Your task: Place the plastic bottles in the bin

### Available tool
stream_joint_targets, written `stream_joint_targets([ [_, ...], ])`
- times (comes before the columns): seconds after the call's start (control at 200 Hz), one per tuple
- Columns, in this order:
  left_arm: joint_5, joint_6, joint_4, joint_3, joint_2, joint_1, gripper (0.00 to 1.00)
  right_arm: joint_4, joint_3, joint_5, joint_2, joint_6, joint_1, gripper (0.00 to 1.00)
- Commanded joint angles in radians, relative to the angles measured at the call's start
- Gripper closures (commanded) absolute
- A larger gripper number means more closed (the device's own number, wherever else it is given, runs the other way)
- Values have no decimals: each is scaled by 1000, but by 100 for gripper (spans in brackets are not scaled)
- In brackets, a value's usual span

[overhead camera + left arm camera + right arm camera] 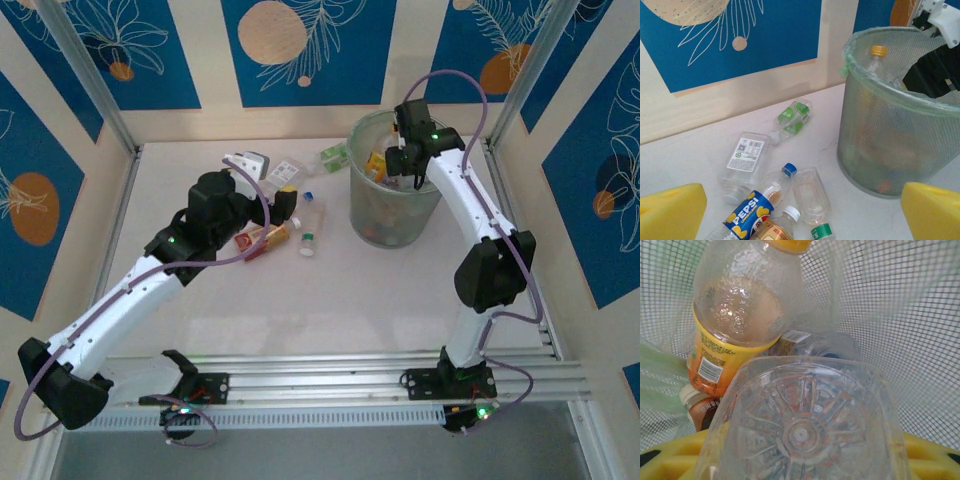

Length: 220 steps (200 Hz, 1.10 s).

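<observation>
risk, right side: the right gripper (407, 160) is reaching down inside the mouth of the bin (372, 225), its fingers pinching a clear bottle (802, 425) whose ribbed base is facing the wrist camera. an orange-labelled bottle (735, 325) with a yellow cap is standing tall just beyond it, leaning against the bin wall. if the fingers are letting go from here, the clear bottle is likely landing on that one and could be wedging high or bouncing toward the rim. judging by the overhead view, the wrist is also sitting close to the far rim, so any sideways move could be nudging or tipping the bin.

risk, left side: the left gripper (801, 215) is hanging with its yellow fingers spread fully wide and nothing between them. round bottles roll, so a descent off-centre could be pushing one away instead of trapping it.

positions: the held bottle is sitting between the right fingers, inside the bin. below the left gripper, a pepsi bottle (752, 212) and a squat clear bottle (810, 195) are lying side by side on the table (685, 160); a white-labelled bottle (747, 157) and a green-labelled bottle (792, 117) are lying farther off, toward the back wall. the bin is standing to the right of this cluster, apart from it.
</observation>
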Motion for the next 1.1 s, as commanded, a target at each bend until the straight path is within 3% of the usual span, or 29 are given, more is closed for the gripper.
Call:
stream_joint_targets([
  [0.0,-23,0,-5,2,-5,-6,0,26,-25,19,35,-20,-5,52],
  [0.28,-40,2,-37,16,7,-5,1,-20,36,18,140,20,-20,48],
  [0.47,-45,5,-62,34,17,-4,0,-90,160,-2,177,49,-25,30],
  [0.65,-56,5,-75,38,18,-1,0,-143,272,-18,165,51,-10,21],
  [0.845,-46,-7,-144,56,33,19,1,-172,320,-13,90,62,17,18],
  [1.095,15,-24,-344,140,138,103,1,-146,251,-86,-97,131,29,19],
])
